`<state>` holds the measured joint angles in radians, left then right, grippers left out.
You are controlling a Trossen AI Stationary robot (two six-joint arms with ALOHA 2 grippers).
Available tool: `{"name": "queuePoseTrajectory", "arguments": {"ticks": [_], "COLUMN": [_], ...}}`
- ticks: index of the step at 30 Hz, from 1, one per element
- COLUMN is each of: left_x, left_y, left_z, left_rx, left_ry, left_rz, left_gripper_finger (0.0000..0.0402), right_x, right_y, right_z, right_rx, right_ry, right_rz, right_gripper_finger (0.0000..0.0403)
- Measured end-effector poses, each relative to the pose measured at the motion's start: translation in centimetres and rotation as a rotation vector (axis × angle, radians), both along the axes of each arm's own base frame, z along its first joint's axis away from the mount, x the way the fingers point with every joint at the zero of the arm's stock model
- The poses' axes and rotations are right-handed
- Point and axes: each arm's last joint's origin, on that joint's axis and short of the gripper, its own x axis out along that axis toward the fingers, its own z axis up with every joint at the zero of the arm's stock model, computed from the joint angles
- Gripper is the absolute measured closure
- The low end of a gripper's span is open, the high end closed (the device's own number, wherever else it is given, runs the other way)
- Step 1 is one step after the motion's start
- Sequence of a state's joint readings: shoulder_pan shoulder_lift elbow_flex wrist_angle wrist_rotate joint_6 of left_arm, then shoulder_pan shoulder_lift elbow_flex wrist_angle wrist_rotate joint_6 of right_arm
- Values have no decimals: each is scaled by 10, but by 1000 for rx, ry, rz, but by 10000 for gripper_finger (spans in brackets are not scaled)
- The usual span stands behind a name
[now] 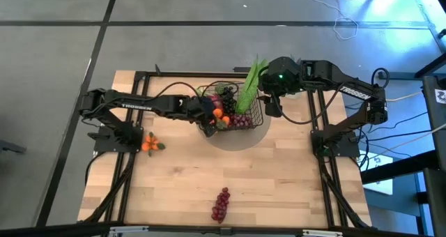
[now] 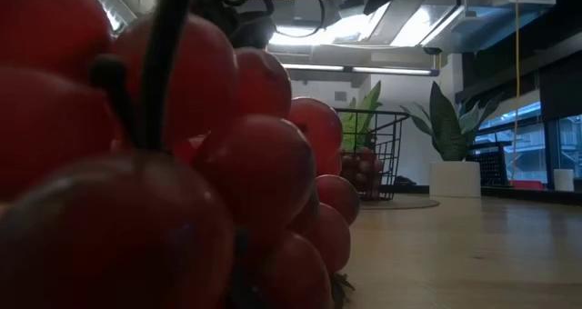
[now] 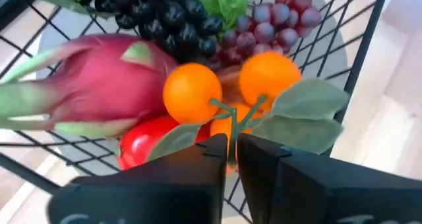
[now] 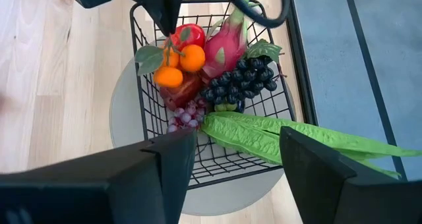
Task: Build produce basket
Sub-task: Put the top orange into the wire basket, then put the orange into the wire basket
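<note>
The black wire basket [image 1: 252, 120] stands on a round grey mat [image 1: 237, 138] at the table's far middle. In it lie a pink dragon fruit [image 3: 99, 79], dark grapes [image 4: 241, 82], pale red grapes [image 4: 188, 112], a red fruit [image 3: 148, 135] and a long green leafy stalk [image 4: 283, 138] that sticks out over the rim. My left gripper [image 3: 231, 145] reaches into the basket's left side, shut on a bunch of small oranges [image 3: 191, 92]. My right gripper [image 4: 237, 174] hangs open above the basket's right side, holding nothing. My left gripper pinches the orange bunch's thin green stem [image 3: 231, 122] between its two fingertips. It comes slanting down from the table's left. The oranges and their leaves [image 3: 306, 99] hang just ahead of the fingers inside the basket, against the dragon fruit and over the red fruit.
A second clump of small oranges [image 1: 150, 145] lies on the wood near the left arm's base. A red grape bunch [image 1: 221, 203] lies by the near edge and fills the low view [image 2: 182, 164]. Bare wood stretches right of the mat.
</note>
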<state>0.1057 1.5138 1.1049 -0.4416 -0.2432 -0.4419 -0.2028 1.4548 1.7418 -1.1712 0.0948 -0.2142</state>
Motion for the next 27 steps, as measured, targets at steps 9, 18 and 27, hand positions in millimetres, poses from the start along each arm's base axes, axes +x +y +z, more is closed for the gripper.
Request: {"name": "queuePoseTrajectory", "arguments": {"ticks": [9,18,27], "left_x": [0,-32,-90], "left_y": [5,-8,-31], "left_z": [0,42,56], "left_rx": [-38,-64,-303], "left_ry": [-7,-111,13], "left_rz": [-19,-46,175], "left_gripper_finger": [316,314,314], "right_x": [0,0,0], "right_y": [0,0,1], "right_z": [0,0,0], "right_rx": [0,1,17], "right_ry": [0,1,-2], "right_rz": [0,1,14], "right_gripper_finger": [196,196,196]}}
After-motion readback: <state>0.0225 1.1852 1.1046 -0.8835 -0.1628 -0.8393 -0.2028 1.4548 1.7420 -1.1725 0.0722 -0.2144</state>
